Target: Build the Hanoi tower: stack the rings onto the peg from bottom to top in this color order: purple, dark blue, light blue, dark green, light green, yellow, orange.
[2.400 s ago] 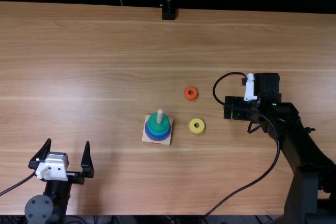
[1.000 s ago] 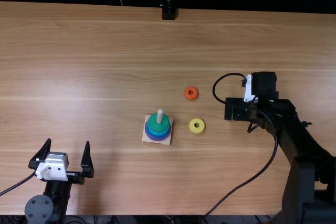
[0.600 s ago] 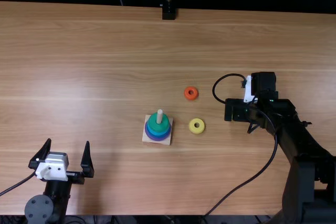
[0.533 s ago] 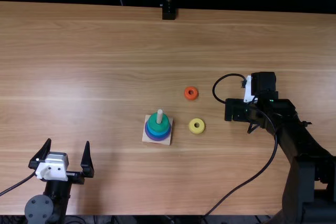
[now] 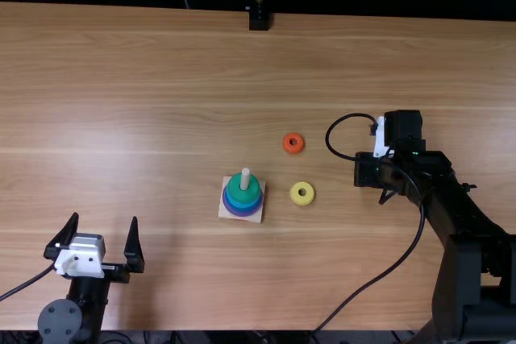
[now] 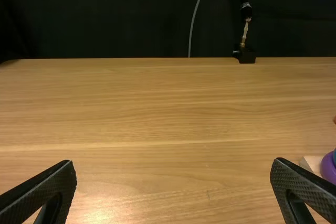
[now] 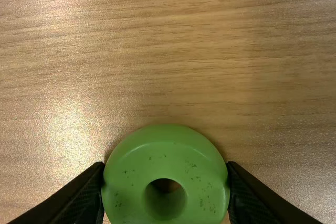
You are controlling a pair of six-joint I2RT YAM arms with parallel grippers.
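Right wrist view: speckled green ring (image 7: pixel 165 156).

Light green ring (image 7: pixel 168 153) in right hand (image 5: pixel 371 168): cut off by view's bottom edge. Rightward beyond left hand (image 5: pixel 105 217): purple ring (image 6: pixel 327 169), orange ring (image 6: pixel 335 120) cut off by left wrist view's edge.

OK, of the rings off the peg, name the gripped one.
The light green ring with dark specks, clamped at its sides by the right pincer; the small orange ring and round yellow ring lie loose on the light brown wooden table.
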